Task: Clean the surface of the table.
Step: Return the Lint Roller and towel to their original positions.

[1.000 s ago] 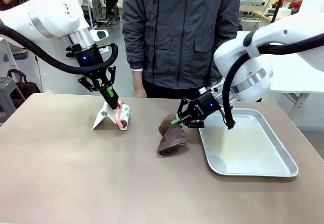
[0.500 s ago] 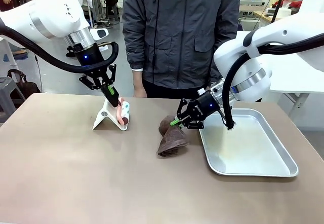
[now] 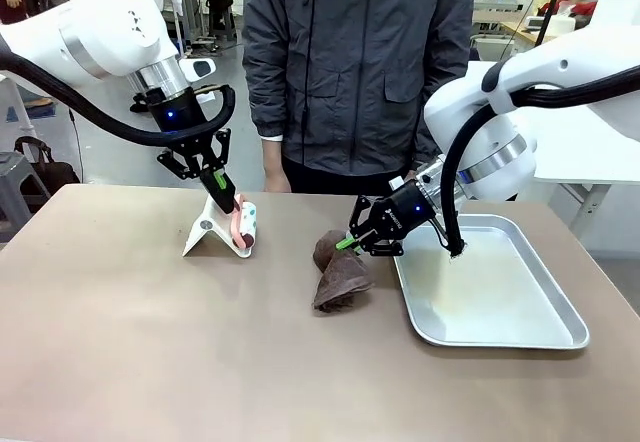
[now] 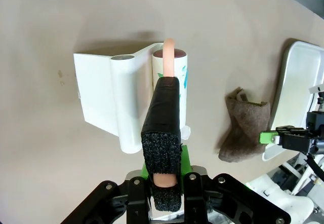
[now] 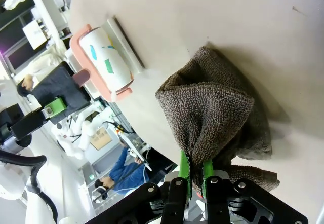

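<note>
The brownish table (image 3: 140, 352) carries a lint roller (image 3: 244, 226) resting against its white stand (image 3: 203, 232). My left gripper (image 3: 224, 200) is shut on the roller's pink handle (image 4: 169, 46), and the paper roll (image 4: 183, 74) lies beside the stand (image 4: 101, 97) below its black fingers (image 4: 163, 127). Near the table's middle lies a crumpled brown cloth (image 3: 340, 280). My right gripper (image 3: 349, 242) is shut on the cloth's upper fold. In the right wrist view the cloth (image 5: 212, 107) bunches up from between the right gripper (image 5: 195, 171) onto the table (image 5: 202, 16).
A silver metal tray (image 3: 500, 307) lies at the right of the table, just beside the cloth. A person in a grey jacket (image 3: 355, 72) stands at the far edge behind the roller and cloth. The near half of the table holds nothing.
My left gripper has nudged the lint roller slightly up against its stand. The right gripper and the cloth have shifted only a little.
</note>
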